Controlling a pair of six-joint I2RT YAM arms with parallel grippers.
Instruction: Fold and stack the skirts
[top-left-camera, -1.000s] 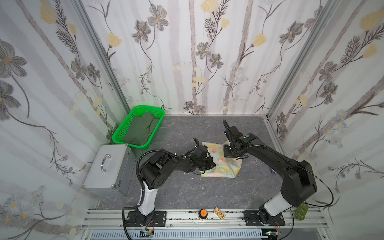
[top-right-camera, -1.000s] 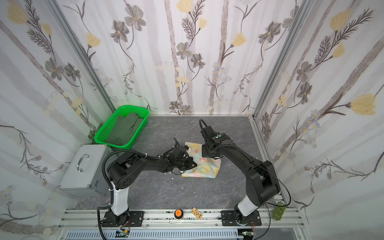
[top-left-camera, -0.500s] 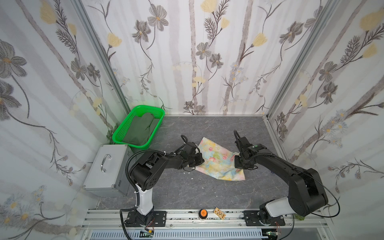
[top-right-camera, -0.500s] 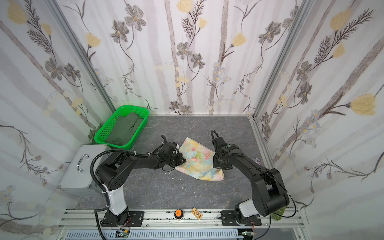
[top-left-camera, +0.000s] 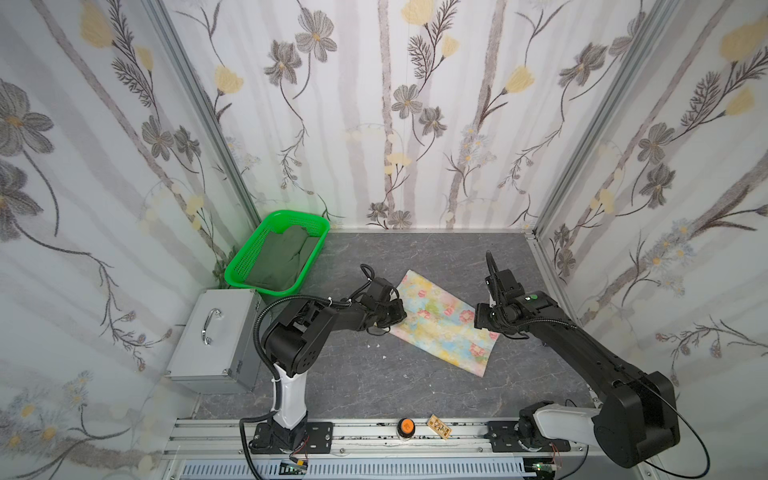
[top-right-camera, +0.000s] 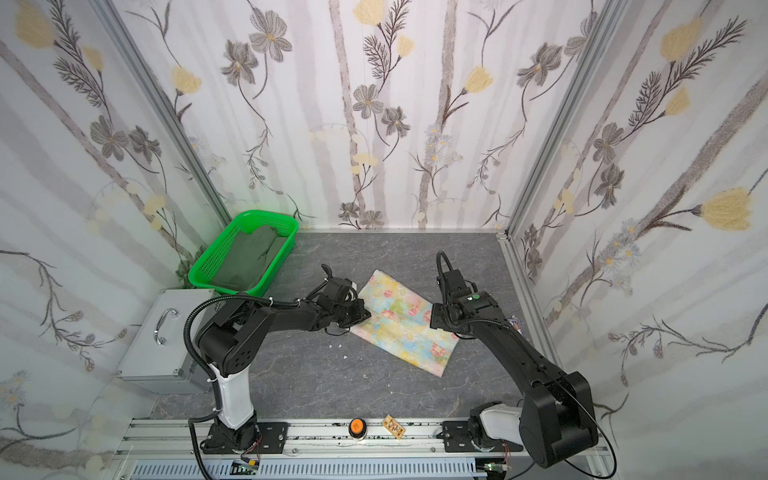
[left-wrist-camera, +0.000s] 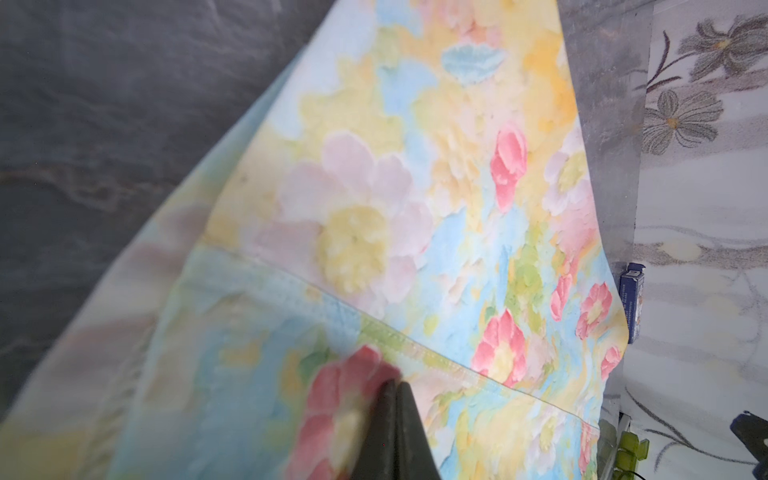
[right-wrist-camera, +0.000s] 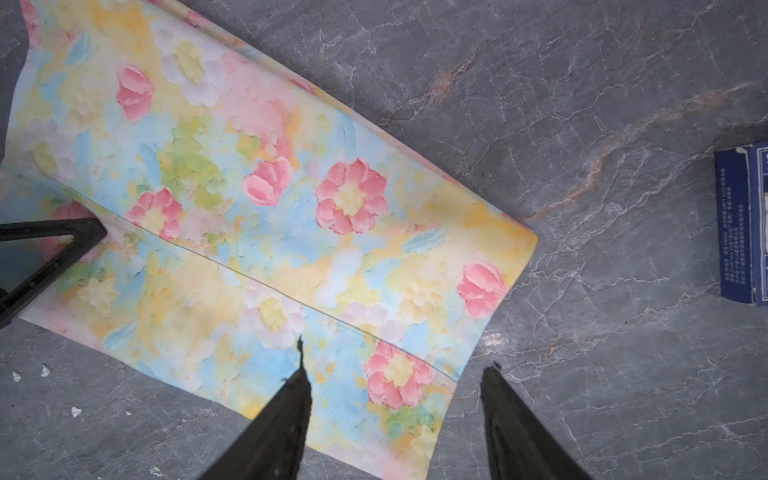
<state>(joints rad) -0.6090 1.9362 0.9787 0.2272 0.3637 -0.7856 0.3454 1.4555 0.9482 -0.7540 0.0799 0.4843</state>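
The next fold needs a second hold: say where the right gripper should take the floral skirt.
Grip the floral skirt at the short edge nearest the right arm, where the stitched seam ends. Probably come from above with the right gripper, one finger on cloth, one on the table: the skirt lies flat, and the left gripper holds the opposite end.

A bright green mesh basket stands at the far left of the grey marbled table, a silver metal case just in front of it, and an orange button with a small yellow tag well apart from the basket on the front rail.
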